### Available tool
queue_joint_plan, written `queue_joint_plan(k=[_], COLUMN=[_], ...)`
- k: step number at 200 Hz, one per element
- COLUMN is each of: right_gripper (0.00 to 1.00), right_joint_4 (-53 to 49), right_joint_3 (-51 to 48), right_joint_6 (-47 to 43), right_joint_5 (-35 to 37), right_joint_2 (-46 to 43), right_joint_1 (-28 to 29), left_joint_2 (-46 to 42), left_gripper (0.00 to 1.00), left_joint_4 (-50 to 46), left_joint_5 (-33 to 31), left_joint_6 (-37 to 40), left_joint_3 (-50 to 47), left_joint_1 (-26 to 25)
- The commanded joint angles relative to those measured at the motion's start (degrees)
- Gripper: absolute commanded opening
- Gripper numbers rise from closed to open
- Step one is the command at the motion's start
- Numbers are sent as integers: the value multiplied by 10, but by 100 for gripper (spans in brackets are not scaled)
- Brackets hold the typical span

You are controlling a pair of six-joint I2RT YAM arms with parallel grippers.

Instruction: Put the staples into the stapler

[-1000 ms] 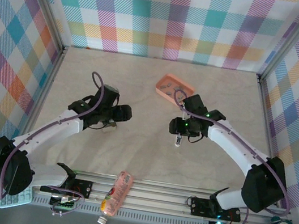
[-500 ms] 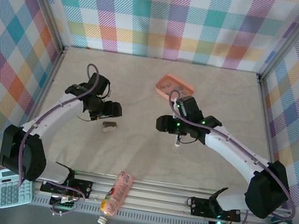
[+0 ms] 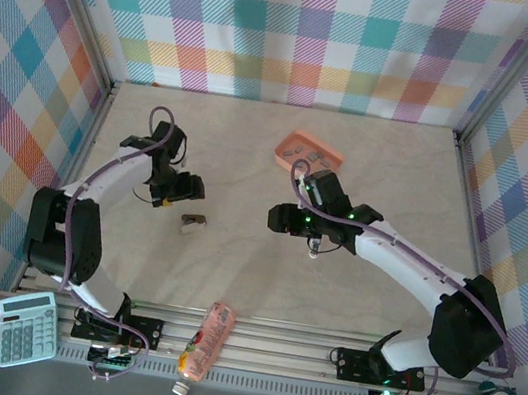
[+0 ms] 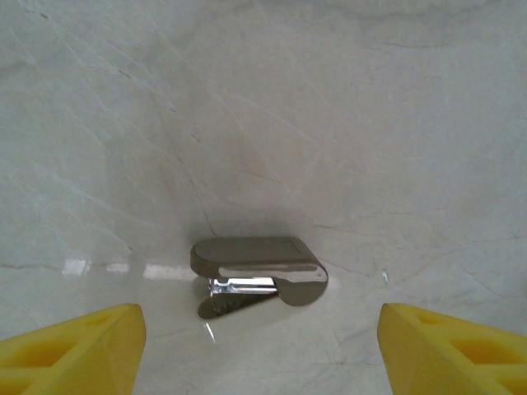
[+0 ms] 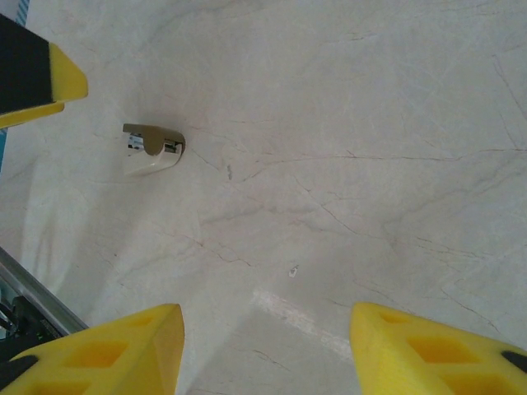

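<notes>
the left pincer (image 3: 186,189) has not yet gripped the stapler (image 3: 193,222) and has shifted toward the upper left. its fingers stand wide apart, holding nothing. the stapler lies free on the bench (image 3: 231,273), left of frame centre. the right pincer (image 3: 278,220) has shifted left toward centre and is likewise spread and empty. the staples (image 3: 305,149) lie in the pink tray (image 3: 284,160), upper centre. judgement: loading has not begun, and no strip has been picked up.

My left gripper (image 3: 187,188) stayed open and came down. The stapler (image 3: 193,220) lies alone. My right gripper (image 3: 279,219) slid left, closer to it.
</notes>
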Motion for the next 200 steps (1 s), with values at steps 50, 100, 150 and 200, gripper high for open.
queue_joint_plan(k=[50, 100, 150, 200], right_gripper=[55, 55, 55, 55], right_joint_4=[23, 22, 24, 24], right_joint_3=[3, 3, 5, 10], right_joint_6=[10, 9, 11, 8], right_joint_5=[-15, -14, -13, -11], right_joint_2=[18, 20, 18, 16], right_joint_1=[13, 15, 19, 23], left_joint_2=[101, 124, 86, 17], left_gripper=[71, 68, 64, 62], left_joint_4=[35, 48, 33, 6], left_joint_5=[28, 67, 106, 95], left_joint_6=[32, 34, 38, 24], left_joint_3=[35, 22, -23, -58], left_joint_1=[7, -4, -37, -77])
